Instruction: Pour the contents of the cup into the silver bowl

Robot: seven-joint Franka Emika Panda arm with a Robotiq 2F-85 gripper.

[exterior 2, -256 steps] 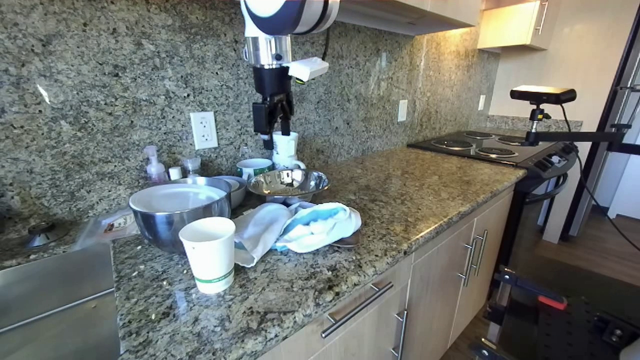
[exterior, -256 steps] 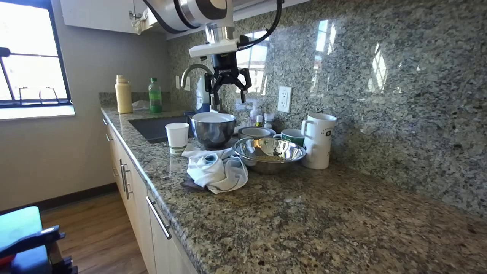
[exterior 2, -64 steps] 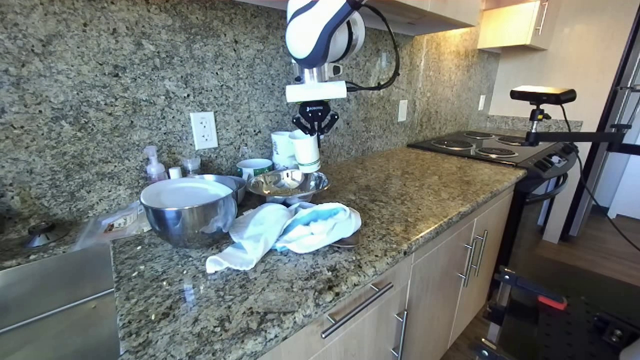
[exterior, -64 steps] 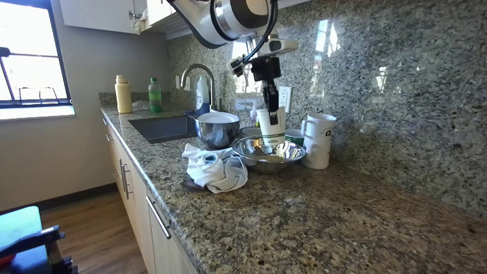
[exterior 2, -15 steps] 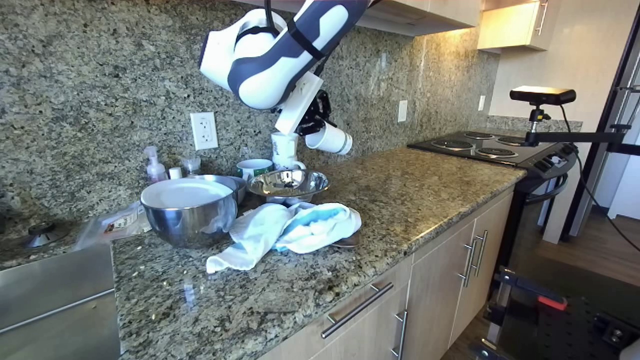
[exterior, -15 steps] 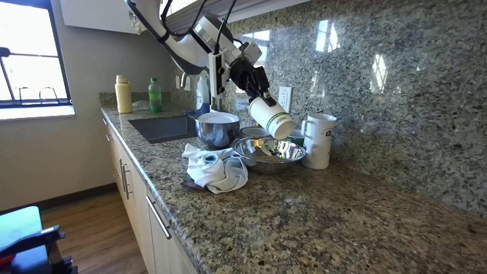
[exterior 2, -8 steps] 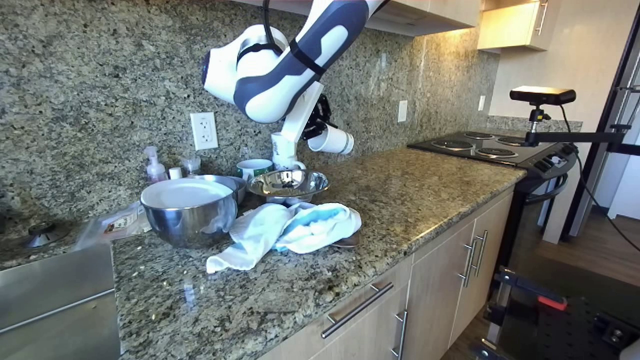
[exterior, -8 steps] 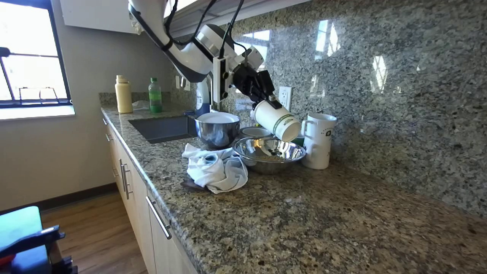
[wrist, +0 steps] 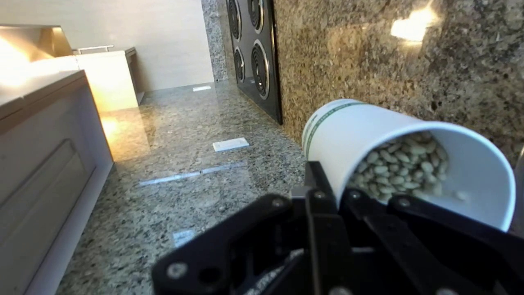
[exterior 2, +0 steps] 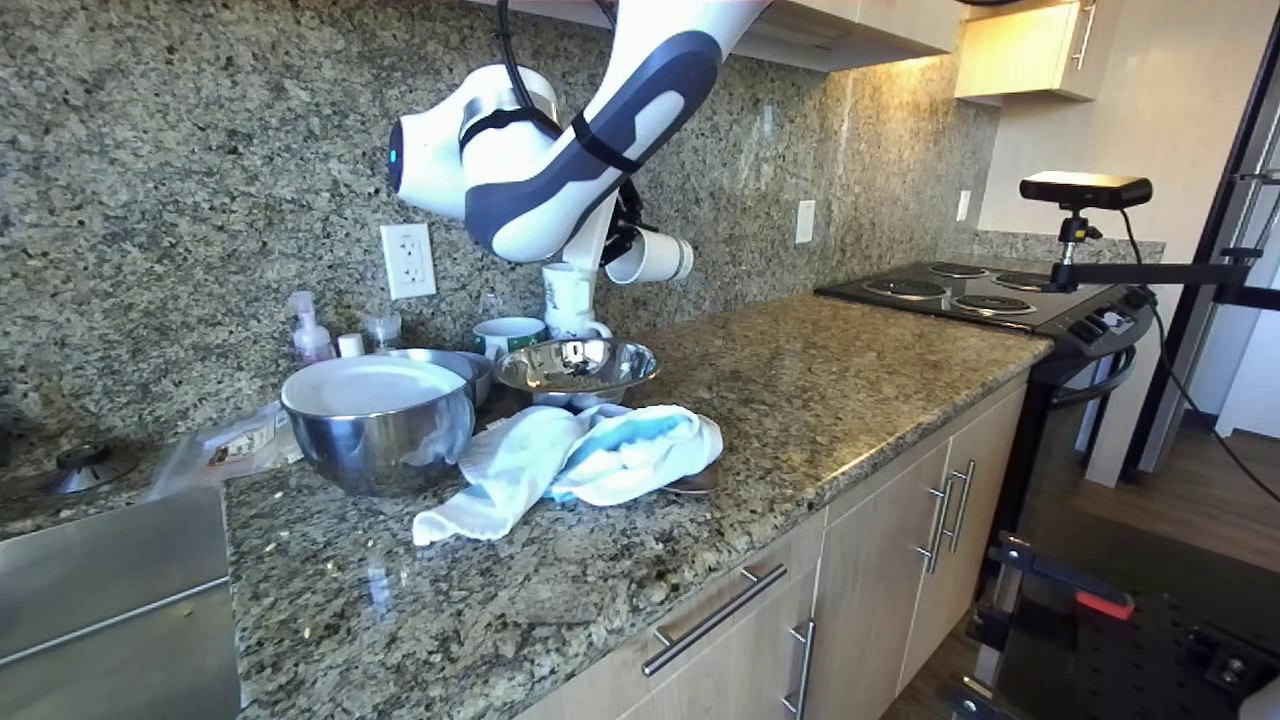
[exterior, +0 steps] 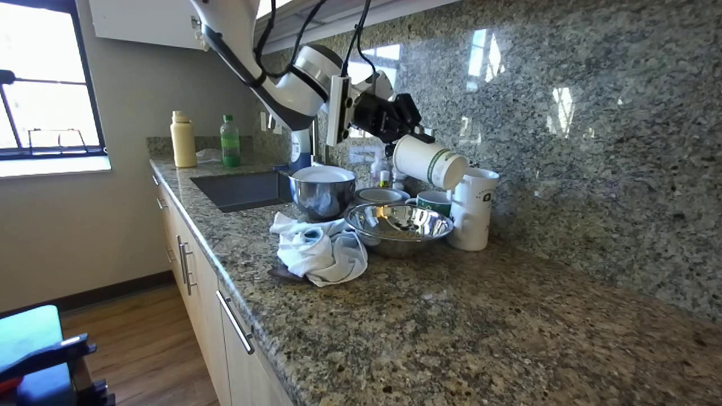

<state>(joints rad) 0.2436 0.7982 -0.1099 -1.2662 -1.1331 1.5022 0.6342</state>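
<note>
One paper cup [exterior: 427, 160], one flared silver bowl [exterior: 398, 247], one steel pot [exterior: 322, 198] and four stove burners [exterior 2: 992, 303] show.

The window [exterior: 40, 70] is overexposed; glare marks the backsplash [exterior: 524, 124].

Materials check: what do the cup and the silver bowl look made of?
The cup: probably paper, matte white; thin wall, printed green band.
The silver bowl: metal, likely stainless steel, polished; its inside gives mirror-like reflections.
</note>
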